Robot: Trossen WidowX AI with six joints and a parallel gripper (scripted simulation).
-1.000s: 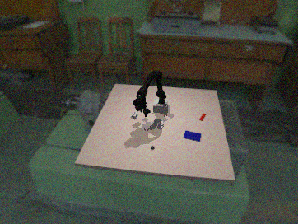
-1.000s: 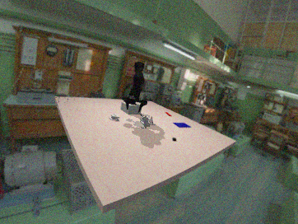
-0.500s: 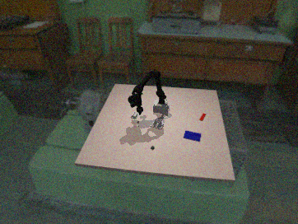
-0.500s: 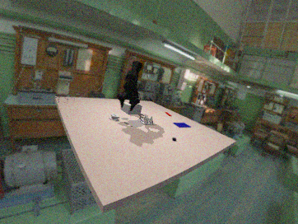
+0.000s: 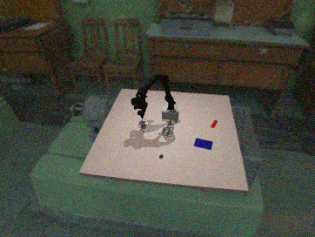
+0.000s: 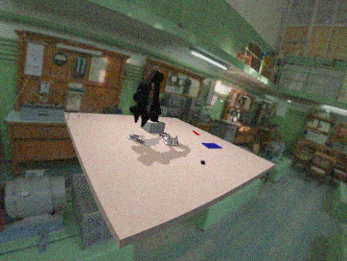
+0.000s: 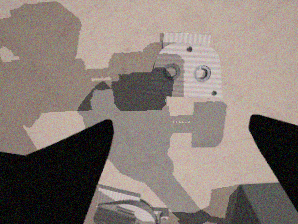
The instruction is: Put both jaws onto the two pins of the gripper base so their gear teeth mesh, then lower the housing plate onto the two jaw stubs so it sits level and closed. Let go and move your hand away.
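The housing plate (image 7: 210, 85) (image 5: 143, 125) (image 6: 137, 139), pale and ribbed with two round holes, lies on the table. In the wrist view it is ahead of the fingertips, partly in shadow. My gripper (image 5: 142, 117) (image 6: 139, 122) (image 7: 180, 123) is open and empty, above the table close to the plate. The gripper base with grey jaw parts (image 5: 168, 130) (image 6: 172, 140) stands in front of the arm's base; grey parts of this group (image 7: 125, 206) show at the wrist view's lower edge. Whether both jaws sit on their pins and their teeth mesh is too small to tell.
The arm's grey base block (image 5: 170, 116) (image 6: 153, 127) (image 7: 262, 202) stands behind the gripper base. A blue rectangle (image 5: 203, 144) (image 6: 211, 145), a red bar (image 5: 214, 124) (image 6: 196, 132) and a small black object (image 5: 161, 156) (image 6: 203, 162) lie on the table. The arm's shadow covers part of the tabletop.
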